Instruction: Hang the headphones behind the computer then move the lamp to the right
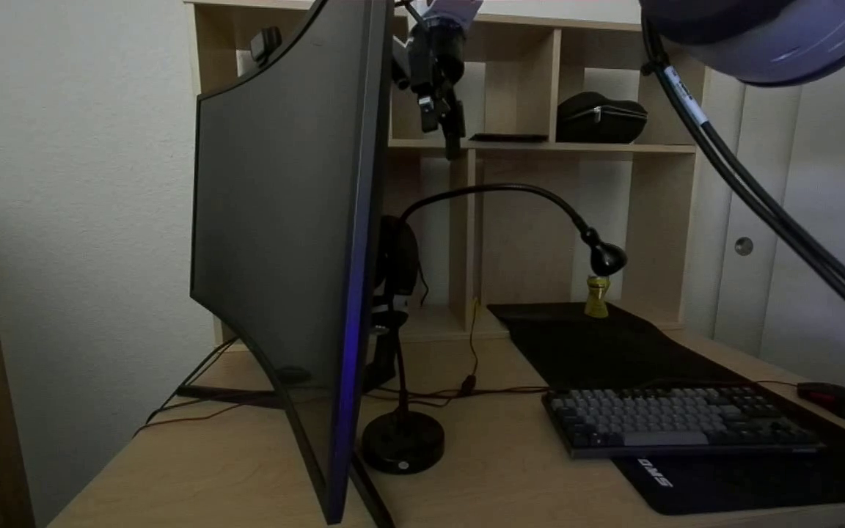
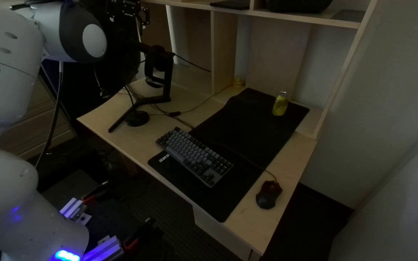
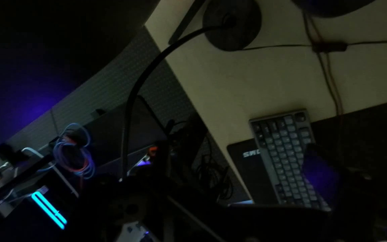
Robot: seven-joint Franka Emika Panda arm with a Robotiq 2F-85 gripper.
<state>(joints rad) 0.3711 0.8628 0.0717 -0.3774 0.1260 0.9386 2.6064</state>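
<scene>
Jaws of the gripper (image 1: 442, 133) stand apart and point downward, well above the counter (image 1: 496, 462); the wrist view shows both fingers (image 3: 319, 176), with part of the keyboard (image 3: 284, 154) visible between them.

At left in an exterior view, the monitor (image 1: 283, 205) stands upright on splayed legs (image 1: 372, 490), its curved screen facing left. A small black device (image 1: 266, 44) sits on its top edge. Behind the screen, a dark rounded form appears to be the headphones (image 1: 408, 253); the view is too dim to confirm this. To the right of the screen edge, the lamp (image 1: 403, 447) stands upright on its round base, just beside one monitor leg. Its thin neck (image 1: 499, 188) arches to the right and ends in a downturned head (image 1: 608, 258).

A shelf unit (image 1: 661, 227) stands at the rear. Its upper shelf carries a flat black item (image 1: 508, 137) and, farther right, a black zipped case (image 1: 600, 121). Below, a black mat (image 1: 576, 352) lies on the counter and carries a yellow container (image 1: 597, 299), upright, at the far end. The keyboard lies partly on the near section of the mat, its left end extending past the mat edge. The mouse (image 1: 843, 403) rests on the counter, beside the mat. A section of the robot arm (image 1: 782, 44) occupies the upper right corner.
</scene>
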